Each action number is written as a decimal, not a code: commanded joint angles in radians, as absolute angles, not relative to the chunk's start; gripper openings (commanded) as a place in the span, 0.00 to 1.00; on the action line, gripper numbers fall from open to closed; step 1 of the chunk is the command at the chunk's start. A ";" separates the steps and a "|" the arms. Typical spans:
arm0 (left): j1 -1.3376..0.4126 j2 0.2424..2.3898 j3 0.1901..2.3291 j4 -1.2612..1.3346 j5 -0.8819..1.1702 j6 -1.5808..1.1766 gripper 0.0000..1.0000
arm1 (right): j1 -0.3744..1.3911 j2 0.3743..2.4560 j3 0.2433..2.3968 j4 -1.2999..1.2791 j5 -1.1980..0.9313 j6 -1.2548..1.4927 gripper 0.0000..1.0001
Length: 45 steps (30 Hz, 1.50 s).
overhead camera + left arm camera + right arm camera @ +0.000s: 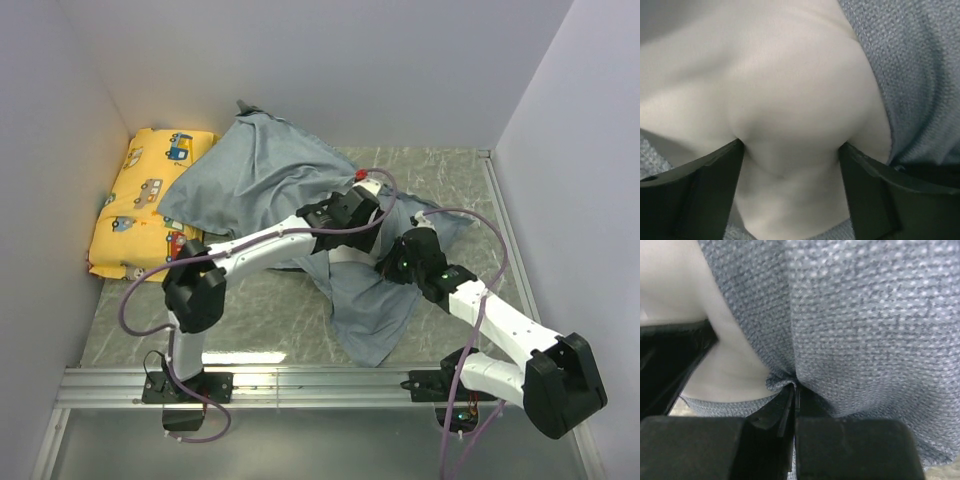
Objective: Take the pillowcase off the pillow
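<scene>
Sprawling from the far-left corner toward the near edge, the pillowcase (260,165) covers the middle of the worktop (265,315). The left fingers (720,180) are closing on a bulge of white pillow (790,100), with pillowcase lying to its right. The right fingers (812,412) pinch a pillowcase fold tight.

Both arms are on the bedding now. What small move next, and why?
Probably hold the left gripper in place and draw the right gripper slowly back toward its base. The left is closing on the white pillow; the right is shut on a fold of the pillowcase, so parting them should slide the cover off.
</scene>
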State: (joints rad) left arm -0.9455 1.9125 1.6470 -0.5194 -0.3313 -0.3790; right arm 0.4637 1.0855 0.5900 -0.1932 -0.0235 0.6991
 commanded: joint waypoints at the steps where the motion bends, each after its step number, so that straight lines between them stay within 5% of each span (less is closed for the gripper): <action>1: -0.940 2.003 1.741 -0.549 -0.401 -0.368 0.78 | 0.463 1.100 0.647 -0.216 -0.018 0.678 0.00; 2: -0.934 2.052 1.767 -0.560 -0.408 -0.364 0.61 | 0.465 1.101 0.658 -0.224 -0.017 0.675 0.00; 3: -0.924 2.074 1.835 -0.571 -0.407 -0.361 0.25 | 0.463 1.107 0.672 -0.229 -0.017 0.666 0.00; 5: -0.891 2.123 1.916 -0.600 -0.399 -0.342 0.01 | 0.465 1.126 0.733 -0.262 -0.024 0.652 0.00; 14: -0.661 2.191 2.359 -0.692 -0.275 -0.357 0.00 | 0.463 1.063 0.773 -0.339 -0.011 0.609 0.00; 24: -0.367 2.033 2.215 -0.528 0.062 -0.509 0.00 | 0.462 0.977 0.620 -0.325 0.058 0.660 0.00; 34: -0.336 2.003 2.174 -0.414 0.282 -0.649 0.00 | 0.485 1.005 0.520 -0.187 0.003 0.696 0.01; 41: -0.420 1.922 2.034 -0.350 0.233 -0.632 0.00 | 0.557 0.986 0.590 -0.192 0.006 0.627 0.51; 45: -0.471 1.887 1.985 -0.336 0.190 -0.618 0.00 | 0.569 0.934 0.675 -0.267 0.032 0.603 0.59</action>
